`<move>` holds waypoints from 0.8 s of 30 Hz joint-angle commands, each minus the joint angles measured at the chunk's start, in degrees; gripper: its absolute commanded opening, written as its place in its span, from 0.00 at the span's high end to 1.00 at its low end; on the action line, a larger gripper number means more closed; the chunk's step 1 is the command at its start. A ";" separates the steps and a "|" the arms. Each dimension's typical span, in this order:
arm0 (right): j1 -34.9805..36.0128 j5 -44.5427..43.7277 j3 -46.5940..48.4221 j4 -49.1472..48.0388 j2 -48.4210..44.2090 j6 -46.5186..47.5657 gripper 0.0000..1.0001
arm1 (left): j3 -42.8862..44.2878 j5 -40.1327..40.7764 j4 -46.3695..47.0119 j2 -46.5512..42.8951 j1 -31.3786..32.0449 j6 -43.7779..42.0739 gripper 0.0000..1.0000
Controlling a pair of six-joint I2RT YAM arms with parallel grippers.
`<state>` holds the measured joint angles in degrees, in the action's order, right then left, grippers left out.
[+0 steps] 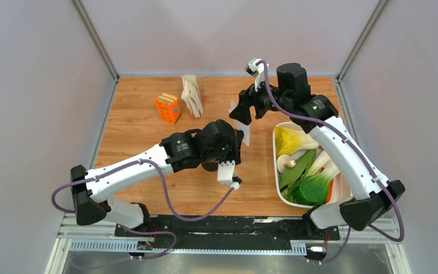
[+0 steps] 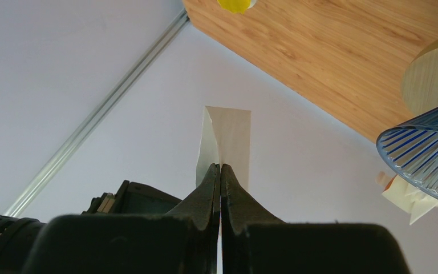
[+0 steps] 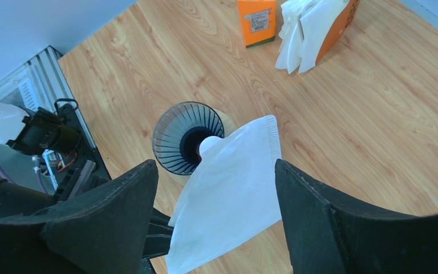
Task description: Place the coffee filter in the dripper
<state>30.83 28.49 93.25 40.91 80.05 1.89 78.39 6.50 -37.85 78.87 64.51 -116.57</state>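
Note:
My left gripper (image 2: 220, 166) is shut on the lower edge of the coffee filter (image 2: 228, 137), a thin white paper sheet held up above the table. In the right wrist view the coffee filter (image 3: 234, 188) hangs flat between the wide-apart fingers of my right gripper (image 3: 214, 165), which is open, with a gap showing only on the left side. Under the filter's upper corner stands the dripper (image 3: 183, 140), a dark blue ribbed cone with a round centre hole. From above, my right gripper (image 1: 240, 111) sits just beyond the filter (image 1: 245, 132), and the left arm hides the dripper.
An orange box (image 1: 167, 107) and a leaning stack of spare paper filters (image 1: 192, 95) stand at the back of the wooden table. A white tray (image 1: 278, 191) of vegetables lies at the right. A tan rim (image 2: 433, 74) shows under the dripper (image 2: 428, 151).

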 commanded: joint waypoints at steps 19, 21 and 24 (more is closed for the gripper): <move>1.60 -9.20 -2.21 3.03 -3.37 6.98 0.51 | 2.65 1.36 0.39 0.07 0.59 -26.02 1.00; 1.47 -9.67 -2.09 3.11 -3.74 7.13 0.49 | 2.66 1.49 0.33 0.00 0.64 -25.92 1.00; 1.51 -10.20 -1.71 3.21 -4.29 7.40 0.48 | 2.92 1.49 -0.08 0.00 0.62 -25.64 1.00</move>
<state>32.23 20.01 90.76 44.03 78.28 8.32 79.24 7.57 -37.89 78.87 64.75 -116.57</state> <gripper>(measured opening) 0.510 0.007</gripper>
